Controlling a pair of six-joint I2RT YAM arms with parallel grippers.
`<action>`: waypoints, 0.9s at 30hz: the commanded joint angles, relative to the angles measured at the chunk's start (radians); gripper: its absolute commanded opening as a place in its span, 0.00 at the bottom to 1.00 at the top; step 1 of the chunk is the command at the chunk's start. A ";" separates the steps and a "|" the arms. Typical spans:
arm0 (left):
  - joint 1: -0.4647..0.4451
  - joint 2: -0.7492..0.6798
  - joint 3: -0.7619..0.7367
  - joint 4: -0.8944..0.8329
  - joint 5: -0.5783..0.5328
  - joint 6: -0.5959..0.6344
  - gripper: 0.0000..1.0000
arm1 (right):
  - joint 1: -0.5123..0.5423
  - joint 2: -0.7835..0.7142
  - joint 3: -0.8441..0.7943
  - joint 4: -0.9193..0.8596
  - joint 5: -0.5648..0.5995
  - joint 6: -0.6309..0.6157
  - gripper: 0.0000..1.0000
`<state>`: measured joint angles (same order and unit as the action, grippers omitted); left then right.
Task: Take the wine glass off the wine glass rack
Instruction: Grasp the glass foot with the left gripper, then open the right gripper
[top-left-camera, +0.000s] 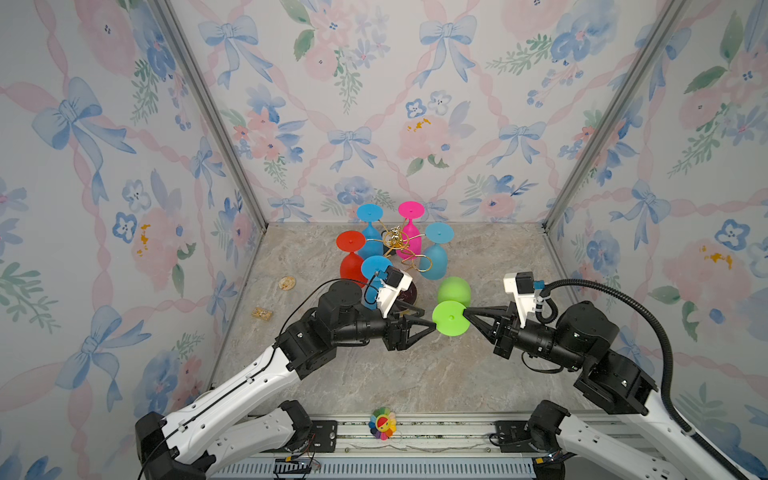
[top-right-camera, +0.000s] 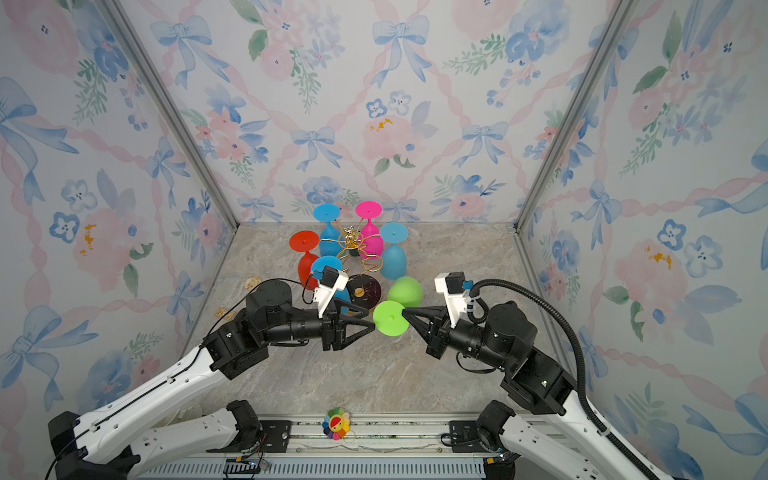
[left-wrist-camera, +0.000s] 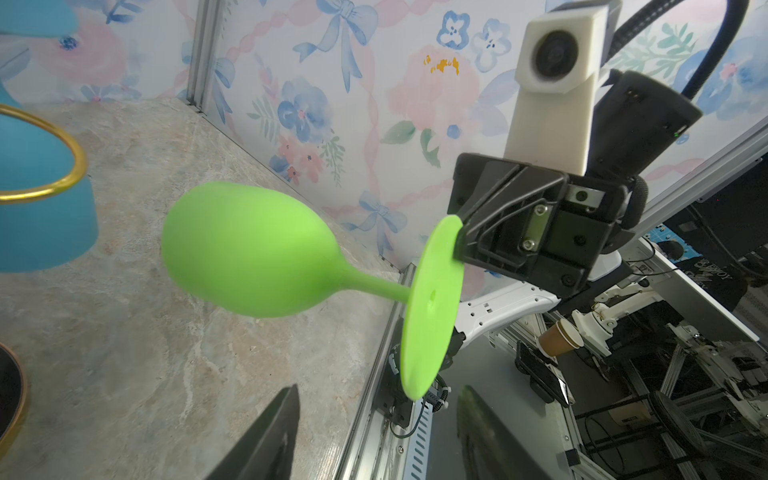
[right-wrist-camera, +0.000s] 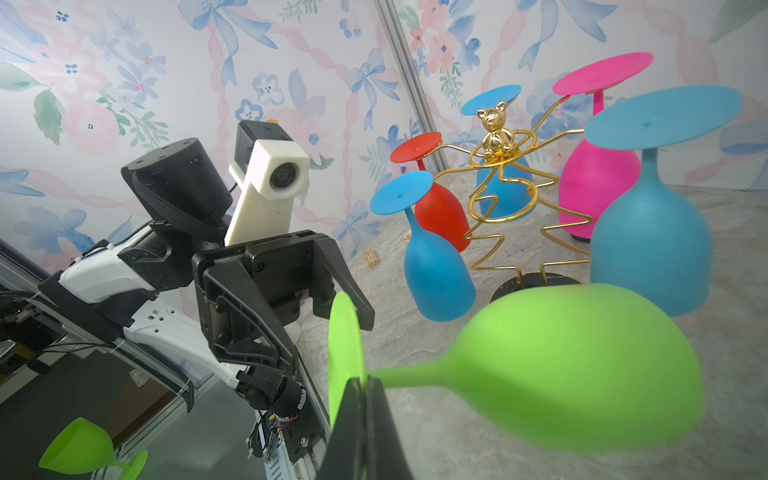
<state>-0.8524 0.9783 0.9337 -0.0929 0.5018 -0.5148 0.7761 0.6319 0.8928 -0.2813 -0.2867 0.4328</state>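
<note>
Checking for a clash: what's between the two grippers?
The foot of the green wine glass: right gripper shut on one rim, left gripper open around the opposite rim. Both top views show it.

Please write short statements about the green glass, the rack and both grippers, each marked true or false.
1. The right gripper pinches the foot of the green wine glass. True.
2. The left gripper is shut on that foot. False: its jaws stand open around the rim.
3. The pink glass hangs upside down on the wine glass rack. True.
4. The green wine glass hangs there too. False: it is held off the rack.
</note>
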 joint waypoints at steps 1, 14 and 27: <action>-0.018 0.011 0.038 0.083 0.016 -0.030 0.59 | 0.016 -0.017 -0.017 0.004 0.012 -0.032 0.00; -0.030 0.049 0.023 0.196 0.089 -0.093 0.40 | 0.018 -0.030 -0.037 0.044 -0.002 -0.040 0.00; -0.043 0.068 0.006 0.221 0.114 -0.098 0.27 | 0.022 -0.040 -0.055 0.068 0.010 -0.040 0.00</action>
<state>-0.8837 1.0420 0.9390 0.0929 0.5854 -0.6071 0.7830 0.6003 0.8501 -0.2432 -0.2836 0.4095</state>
